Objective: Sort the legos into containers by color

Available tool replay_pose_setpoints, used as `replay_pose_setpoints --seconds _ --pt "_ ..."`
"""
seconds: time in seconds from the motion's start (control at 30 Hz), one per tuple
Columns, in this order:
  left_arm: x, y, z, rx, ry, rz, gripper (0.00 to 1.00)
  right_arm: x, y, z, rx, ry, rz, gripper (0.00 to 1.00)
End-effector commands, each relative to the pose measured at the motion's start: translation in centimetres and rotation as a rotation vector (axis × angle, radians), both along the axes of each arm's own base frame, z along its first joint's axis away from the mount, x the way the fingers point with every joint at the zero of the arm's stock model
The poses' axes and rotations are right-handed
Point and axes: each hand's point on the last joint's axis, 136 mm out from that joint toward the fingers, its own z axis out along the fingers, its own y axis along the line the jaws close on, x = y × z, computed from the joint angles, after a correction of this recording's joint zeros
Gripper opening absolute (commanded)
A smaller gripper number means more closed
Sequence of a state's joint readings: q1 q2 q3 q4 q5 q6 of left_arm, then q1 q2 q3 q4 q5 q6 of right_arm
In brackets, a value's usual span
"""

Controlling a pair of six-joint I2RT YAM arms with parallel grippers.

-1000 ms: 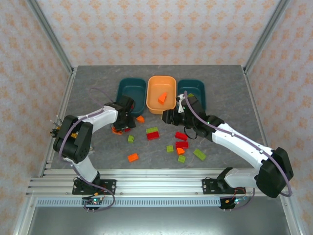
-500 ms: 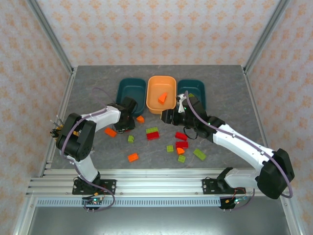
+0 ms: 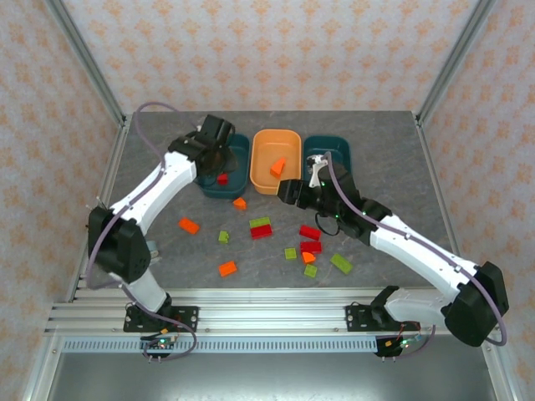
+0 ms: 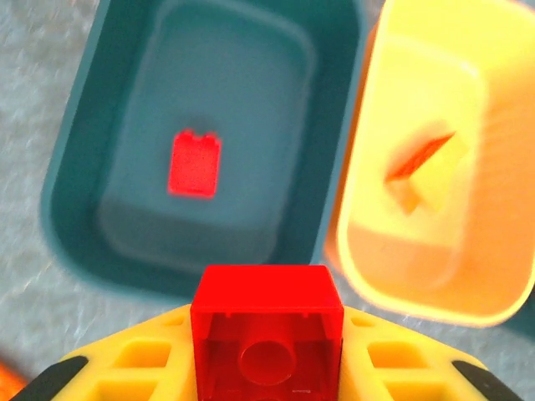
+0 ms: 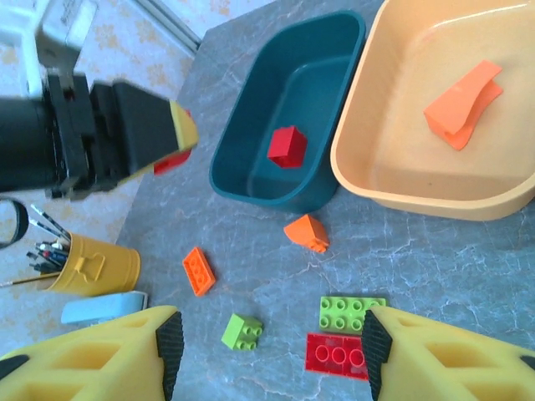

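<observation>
Drop-off step, I'd say: left pincer (image 4: 267,372) clamped on red brick (image 4: 267,322) above teal tray (image 4: 75,192), tabletop far edge. Your next move, probably: open jaws. Right pincer (image 5: 267,334) apart, empty.

We see a grey, marbled desk (image 3: 401,159) enclosed by walls (image 3: 267,50) papered in pale pink with an orange flower pattern. Slanted metal posts (image 3: 84,58) stand at the back corners. A ribbed metal rail (image 3: 267,317) runs along the desk's near edge. Toward the desk's left side stands a yellow cup (image 5: 88,263) holding pens (image 5: 38,251), with a flat, pale blue object (image 5: 100,307) just beside it.
</observation>
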State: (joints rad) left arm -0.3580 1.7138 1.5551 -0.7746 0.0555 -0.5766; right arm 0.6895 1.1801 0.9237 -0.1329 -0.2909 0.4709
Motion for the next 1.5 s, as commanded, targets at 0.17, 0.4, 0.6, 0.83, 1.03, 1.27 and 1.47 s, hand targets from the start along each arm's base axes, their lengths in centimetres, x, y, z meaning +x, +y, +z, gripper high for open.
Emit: replay_pose_setpoints --seconds 0.17,0.4,0.6,0.83,1.03,1.27,1.47 --pt "5.2 0.0 -7.6 0.06 0.183 -0.053 0.33 2.5 -0.1 2.7 0.027 -0.045 -0.102 0.6" --pt "6.4 -0.3 -10.8 0.051 0.244 -0.075 0.37 1.9 -1.6 0.4 -0.042 0.037 -0.146 0.6" --pt "6.2 -0.2 -10.9 0.063 0.251 -0.078 0.52 1.2 -4.8 -2.3 -0.148 0.131 -0.26 0.6" --pt "6.0 0.0 -6.0 0.06 0.156 -0.058 0.74 -4.2 -14.0 -7.5 -0.426 0.508 -0.516 0.58" --pt "2.0 -3.3 1.0 0.024 0.008 -0.128 0.83 -11.0 -17.9 -12.0 -0.385 0.897 -0.673 0.62" --pt "-6.7 -8.4 2.1 -0.063 -0.047 -0.301 0.85 -13.2 -15.7 -18.1 -0.186 1.096 -0.754 0.82" --pt "-12.0 -8.9 1.3 -0.117 -0.038 -0.337 0.86 -13.4 -16.0 -20.6 -0.179 1.096 -0.787 0.88"
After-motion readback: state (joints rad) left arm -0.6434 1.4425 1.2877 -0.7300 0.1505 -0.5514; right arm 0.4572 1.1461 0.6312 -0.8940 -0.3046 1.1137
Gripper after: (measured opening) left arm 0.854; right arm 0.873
